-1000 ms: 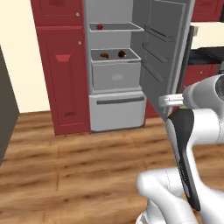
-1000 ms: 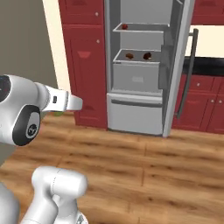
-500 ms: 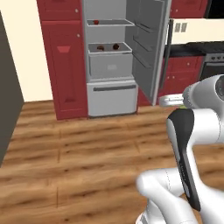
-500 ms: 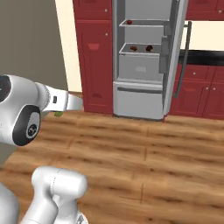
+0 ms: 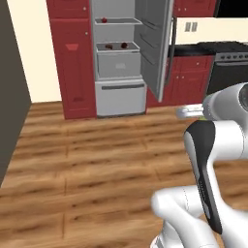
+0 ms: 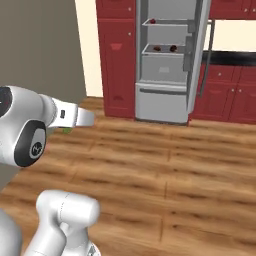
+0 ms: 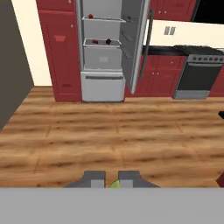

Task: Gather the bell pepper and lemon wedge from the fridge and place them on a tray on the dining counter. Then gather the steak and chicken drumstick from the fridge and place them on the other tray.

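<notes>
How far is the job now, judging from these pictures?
Early. The gripper is shut on a small yellow-green piece, probably the lemon wedge, far from the open fridge. Dark red items lie on its shelves. No tray is visible, so I cannot tell what is delivered.

Even bright render, soft blur, faint shadows

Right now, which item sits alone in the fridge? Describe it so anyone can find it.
Find the open grey fridge between red cabinets. On its top wire shelf, at the left, lies one small dark-red item. It is alone there, while two similar dark items share the shelf below.
</notes>
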